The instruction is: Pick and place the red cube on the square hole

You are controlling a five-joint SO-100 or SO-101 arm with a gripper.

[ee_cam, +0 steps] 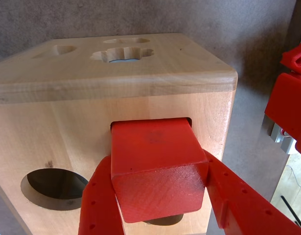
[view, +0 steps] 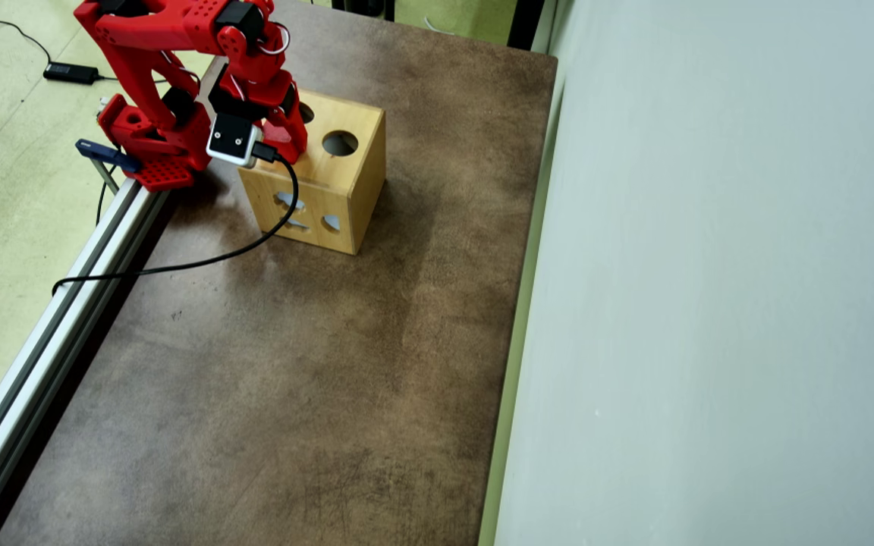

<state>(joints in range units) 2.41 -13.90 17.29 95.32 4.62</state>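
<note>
In the wrist view my red gripper is shut on the red cube, a finger on each side. The cube's far end sits in the square hole in the facing wall of the wooden shape-sorter box; most of the cube still sticks out. A round hole lies to the left of it. In the overhead view the box stands at the table's far left, and the arm reaches over its top, hiding cube and square hole; the gripper is above the box top.
The box top shows a round hole, its side several shaped cut-outs. The arm's base is clamped to the aluminium rail along the table's left edge. A black cable trails over the brown table.
</note>
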